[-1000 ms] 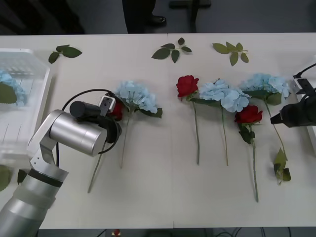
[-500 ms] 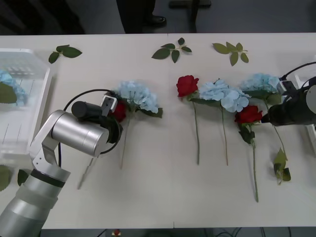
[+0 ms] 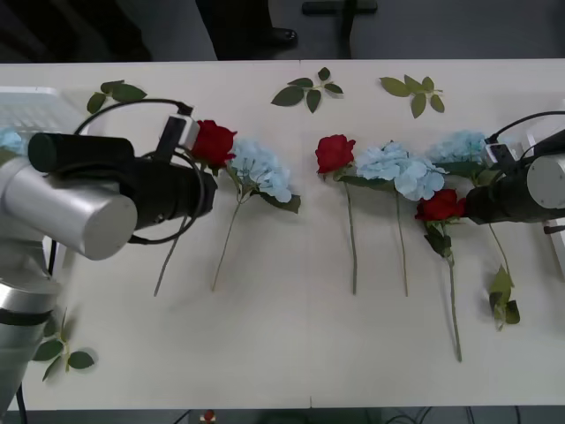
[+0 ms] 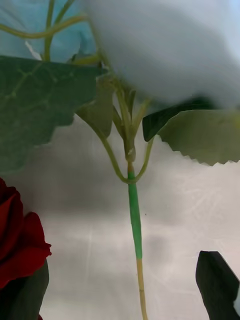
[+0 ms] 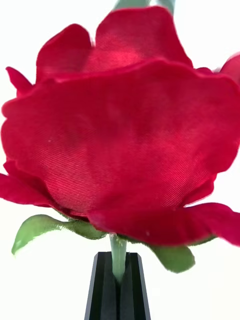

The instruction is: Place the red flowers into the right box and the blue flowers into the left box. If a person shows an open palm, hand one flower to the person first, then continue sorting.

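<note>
At the table's far left stands the left box (image 3: pixel 35 104), a translucent ribbed bin, with a bit of pale blue hydrangea (image 3: pixel 9 139) showing inside it. The left gripper (image 3: pixel 207 184) is raised above the table beside the bin. The left wrist view shows its black fingers (image 5: pixel 102 285) pressed together on the stem just under a red rose's head (image 5: pixel 120 130); in the front view that held rose (image 3: pixel 213 142) sits up by the gripper, its thin stem (image 3: pixel 168 265) trailing down toward the near edge. Just beside it lies a blue hydrangea (image 3: pixel 262 169) on the table, stem angled toward the robot.

Past the middle, a second red rose (image 3: pixel 335 153) lies flat, next to another blue hydrangea (image 3: pixel 402 170). A third red rose (image 3: pixel 441 206) lies further right, its long stem running to the near edge. The right gripper (image 3: pixel 466 208) hangs low, just beside that rose's head and below the rightmost blue hydrangea (image 3: pixel 463 147). The right wrist view looks down on that hydrangea's green stem (image 4: pixel 134 215) over the tabletop, with one black finger (image 4: pixel 217 280) at the corner; this pincer is spread.

Loose green leaf sprigs (image 3: pixel 306 91) lie along the table's far edge.
</note>
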You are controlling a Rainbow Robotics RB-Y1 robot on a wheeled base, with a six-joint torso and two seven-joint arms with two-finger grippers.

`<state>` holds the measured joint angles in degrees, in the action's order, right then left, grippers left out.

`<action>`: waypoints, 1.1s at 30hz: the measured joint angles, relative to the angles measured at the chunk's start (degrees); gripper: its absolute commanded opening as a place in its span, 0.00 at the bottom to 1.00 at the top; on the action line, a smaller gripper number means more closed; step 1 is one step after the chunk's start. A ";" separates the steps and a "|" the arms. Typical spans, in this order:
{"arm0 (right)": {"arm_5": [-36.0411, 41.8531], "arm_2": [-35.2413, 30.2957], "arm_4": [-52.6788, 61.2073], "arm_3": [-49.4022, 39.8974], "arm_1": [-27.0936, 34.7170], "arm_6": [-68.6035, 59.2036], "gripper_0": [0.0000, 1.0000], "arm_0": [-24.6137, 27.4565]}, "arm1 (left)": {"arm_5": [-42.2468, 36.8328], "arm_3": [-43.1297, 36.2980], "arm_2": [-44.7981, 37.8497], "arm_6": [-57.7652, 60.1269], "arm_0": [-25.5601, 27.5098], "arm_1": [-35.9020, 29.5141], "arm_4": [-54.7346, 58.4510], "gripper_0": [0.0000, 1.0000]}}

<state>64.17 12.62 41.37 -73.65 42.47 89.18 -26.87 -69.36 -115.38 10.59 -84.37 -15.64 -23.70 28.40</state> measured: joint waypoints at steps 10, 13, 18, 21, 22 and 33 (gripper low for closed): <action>5.19 -1.98 -0.33 -3.33 0.04 0.00 0.84 -0.13 | 15.90 -3.61 -3.24 -0.40 -0.06 -0.49 17.29 0.00; 9.18 -6.15 -0.07 -7.24 0.05 0.07 0.86 -0.12 | 19.22 -3.13 -2.39 -0.45 -0.47 0.80 24.17 0.00; 15.99 -16.88 5.11 -14.90 0.05 9.19 1.00 0.70 | 21.30 -2.50 -1.72 -2.58 -1.71 5.10 28.35 0.00; 18.83 -22.00 9.18 -19.25 0.05 16.77 1.00 2.15 | 22.93 -1.93 0.00 -3.94 -1.87 7.53 29.91 0.00; 19.67 -23.18 10.75 -20.59 0.05 17.69 1.00 2.69 | 24.03 -1.33 0.81 -3.94 -1.90 8.21 30.69 0.00; 25.74 -29.70 36.47 -22.73 -1.98 28.74 1.00 4.69 | 31.34 9.76 7.20 -15.04 -4.44 18.09 37.01 0.00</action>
<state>89.91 -17.07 77.84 -96.39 40.50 117.92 -22.18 -38.02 -105.62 17.78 -99.41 -20.09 -5.61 65.41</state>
